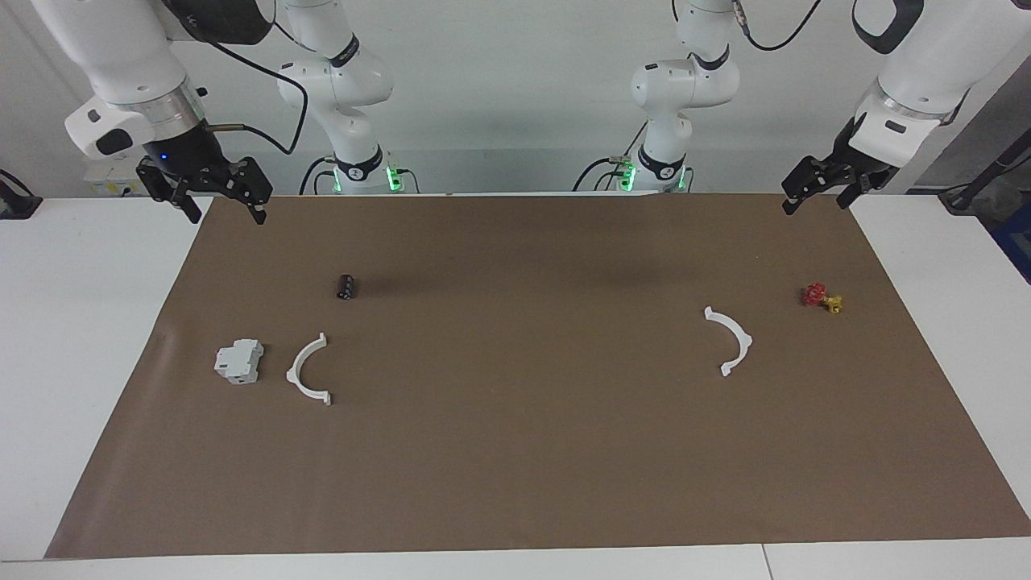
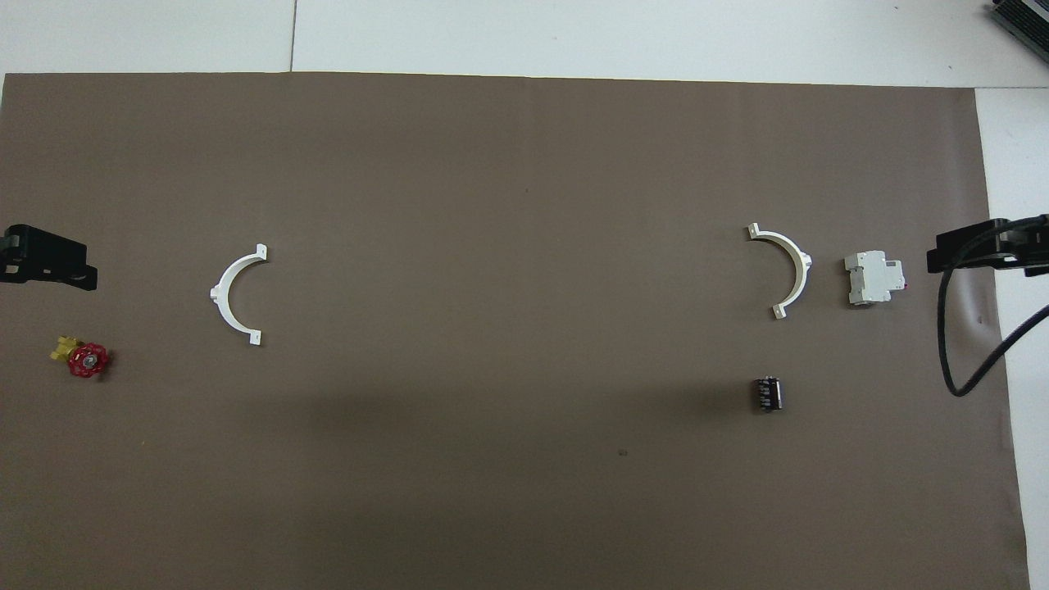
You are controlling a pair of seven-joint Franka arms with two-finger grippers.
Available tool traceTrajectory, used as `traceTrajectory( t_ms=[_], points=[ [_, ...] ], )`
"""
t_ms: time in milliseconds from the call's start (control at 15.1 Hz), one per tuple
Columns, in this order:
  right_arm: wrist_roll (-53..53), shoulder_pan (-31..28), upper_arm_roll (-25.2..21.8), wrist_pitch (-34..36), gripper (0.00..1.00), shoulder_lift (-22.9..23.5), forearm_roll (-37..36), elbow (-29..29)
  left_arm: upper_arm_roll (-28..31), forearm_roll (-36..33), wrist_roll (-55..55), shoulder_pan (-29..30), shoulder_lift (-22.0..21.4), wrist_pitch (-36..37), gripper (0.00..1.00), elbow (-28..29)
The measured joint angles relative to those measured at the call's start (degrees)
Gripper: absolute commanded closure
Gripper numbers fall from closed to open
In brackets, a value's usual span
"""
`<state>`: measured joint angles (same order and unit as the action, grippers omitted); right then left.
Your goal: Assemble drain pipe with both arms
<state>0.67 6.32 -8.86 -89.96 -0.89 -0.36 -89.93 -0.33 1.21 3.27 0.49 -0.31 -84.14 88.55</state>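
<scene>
Your inventory on the brown mat (image 1: 515,451): two white half-ring pieces, one grey-white boxy block (image 1: 239,360), one small black cylinder (image 1: 346,287), one red-and-yellow valve (image 1: 821,297), two arms, two grippers.

Item, drain pipe, count two, unjoined. Each is a thin white plastic arc lying flat, with a small squared tab at either end and a little lug on the middle of its outer curve. The open sides of the two arcs face each other across the middle of the mat, well apart.

First half-ring (image 1: 309,369) lies toward the right arm's end of the table, just beside the boxy block and not touching it; the black cylinder sits nearer to the robots than this piece.

Second half-ring (image 1: 732,340) lies toward the left arm's end, near the valve but clear of it, the valve being slightly nearer to the robots.

Item, right gripper (image 1: 217,197): you will find it raised over the mat's side edge at its own end, fingers spread, grasping nothing. The first half-ring lies well apart from it, farther out on the mat.

Item, left gripper (image 1: 821,189): raised over the mat's side edge at its end, fingers likewise released and empty. The second half-ring is well apart from it.

Both arms wait.
</scene>
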Motion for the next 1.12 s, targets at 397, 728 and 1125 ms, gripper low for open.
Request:
traceTrajectory(
  t_ms=[397,728,1125],
  points=[
    [0.00,-0.02,-0.03,-0.79,0.00,-0.03,0.00,-0.62,0.00,0.00,0.00,0.00,0.00,0.00,0.00,0.00],
    [-2.47,0.06,0.00,-16.23,0.00,-1.45,0.07,-12.58,0.00,0.00,0.00,0.00,0.00,0.00,0.00,0.00],
    [-18.93,-0.19,-0.02,-36.12,0.00,7.65,5.33,-22.52,0.00,0.00,0.00,0.00,0.00,0.00,0.00,0.00]
  ],
)
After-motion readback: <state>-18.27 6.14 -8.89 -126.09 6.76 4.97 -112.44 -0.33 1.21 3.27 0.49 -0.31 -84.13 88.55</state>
